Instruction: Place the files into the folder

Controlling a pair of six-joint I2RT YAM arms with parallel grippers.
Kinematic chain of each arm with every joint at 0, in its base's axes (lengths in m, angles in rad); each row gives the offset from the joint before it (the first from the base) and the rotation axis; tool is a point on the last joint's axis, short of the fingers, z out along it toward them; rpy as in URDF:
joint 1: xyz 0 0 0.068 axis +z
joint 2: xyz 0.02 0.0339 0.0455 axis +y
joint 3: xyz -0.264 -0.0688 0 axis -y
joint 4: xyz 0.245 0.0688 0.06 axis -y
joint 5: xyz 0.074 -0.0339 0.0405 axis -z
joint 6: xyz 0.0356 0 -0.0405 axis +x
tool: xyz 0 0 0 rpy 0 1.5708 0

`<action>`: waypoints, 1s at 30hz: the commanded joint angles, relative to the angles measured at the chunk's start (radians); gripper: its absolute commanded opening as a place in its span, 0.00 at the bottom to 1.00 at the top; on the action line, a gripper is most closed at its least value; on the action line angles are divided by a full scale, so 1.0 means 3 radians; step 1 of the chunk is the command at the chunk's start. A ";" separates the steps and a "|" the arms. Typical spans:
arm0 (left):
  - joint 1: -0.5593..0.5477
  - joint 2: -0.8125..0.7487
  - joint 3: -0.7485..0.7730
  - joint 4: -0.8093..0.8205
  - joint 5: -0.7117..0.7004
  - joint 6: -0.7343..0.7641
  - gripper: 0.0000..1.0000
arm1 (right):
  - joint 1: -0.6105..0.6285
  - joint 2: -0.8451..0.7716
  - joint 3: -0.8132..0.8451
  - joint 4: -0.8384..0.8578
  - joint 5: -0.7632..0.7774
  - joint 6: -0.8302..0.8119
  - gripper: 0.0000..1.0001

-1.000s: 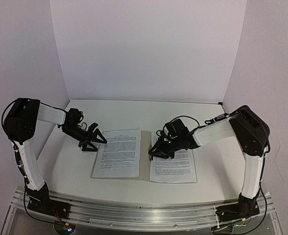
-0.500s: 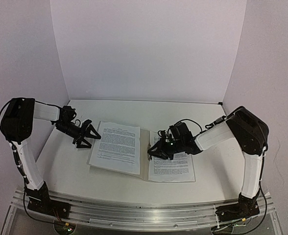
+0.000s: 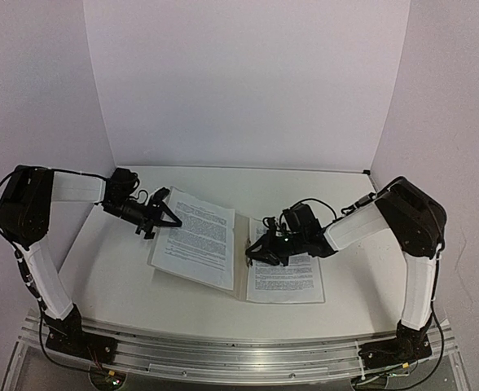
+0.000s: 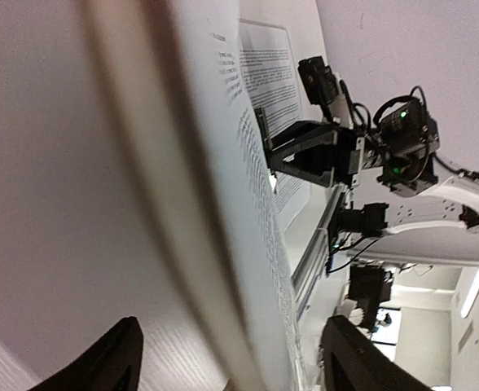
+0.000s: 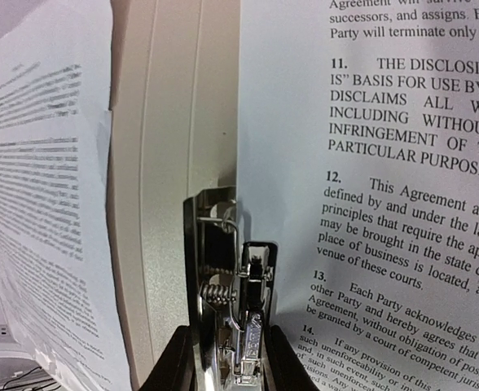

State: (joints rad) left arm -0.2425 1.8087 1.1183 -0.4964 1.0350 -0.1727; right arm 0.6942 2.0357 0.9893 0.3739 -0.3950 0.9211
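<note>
The beige folder (image 3: 240,244) lies open mid-table. A printed sheet (image 3: 195,236) rests on its left half, which is tilted up. Another sheet (image 3: 284,277) lies flat on the right half. My left gripper (image 3: 162,213) is at the left half's far left edge. In the left wrist view its jaws (image 4: 235,362) stand wide apart, with the folder edge (image 4: 142,122) and sheet (image 4: 223,122) between them. My right gripper (image 3: 256,251) is at the spine. In the right wrist view it (image 5: 233,358) is shut on the metal clip (image 5: 223,269), beside the right sheet (image 5: 386,163).
The white table (image 3: 109,277) is enclosed by white walls at the back and sides. An aluminium rail (image 3: 239,354) runs along the near edge with both arm bases on it. The right arm (image 4: 402,147) shows in the left wrist view.
</note>
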 commanded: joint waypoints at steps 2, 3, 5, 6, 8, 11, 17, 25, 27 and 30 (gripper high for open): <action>-0.0110 -0.0127 0.0269 0.0041 0.0201 0.0063 0.57 | 0.0026 0.0352 -0.0075 -0.0983 0.0168 -0.0121 0.18; -0.0132 -0.0143 0.0312 0.0016 0.0175 0.0094 0.52 | 0.0028 0.0331 -0.0015 -0.1000 0.0154 -0.0147 0.21; -0.0144 -0.0152 0.0346 -0.0048 0.0135 0.0169 0.47 | 0.0030 0.0272 0.0125 -0.1068 0.0161 -0.0208 0.28; -0.0145 -0.0144 0.0366 -0.0103 0.0098 0.0209 0.43 | 0.0029 0.0234 0.0185 -0.1105 0.0172 -0.0232 0.31; -0.0145 -0.0111 0.0423 -0.0276 -0.0083 0.0324 0.35 | 0.0029 0.0155 0.0300 -0.1198 0.0199 -0.0276 0.39; -0.0144 -0.0058 0.0556 -0.0489 -0.0355 0.0452 0.29 | 0.0033 0.0034 0.0457 -0.1362 0.0217 -0.0345 0.45; -0.0229 -0.0073 0.0676 -0.0556 -0.0430 0.0594 0.31 | 0.0030 -0.0171 0.0732 -0.1516 0.0155 -0.0425 0.50; -0.0395 -0.0155 0.0840 -0.0550 -0.0323 0.0684 0.36 | -0.0272 -0.0776 0.0732 -0.2313 0.0753 -0.0224 0.55; -0.0431 -0.0159 0.0878 -0.0554 -0.0286 0.0722 0.39 | -0.0401 -0.0940 0.0614 -0.2669 0.1111 -0.0245 0.55; -0.0458 -0.0146 0.0876 -0.0547 -0.0246 0.0717 0.40 | -0.0558 -0.1084 0.0501 -0.3095 0.1357 -0.0324 0.62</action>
State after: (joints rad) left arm -0.3708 1.8047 1.3334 -0.6554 0.9214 0.0121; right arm 0.5895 1.7787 1.1845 -0.3000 -0.1693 0.8357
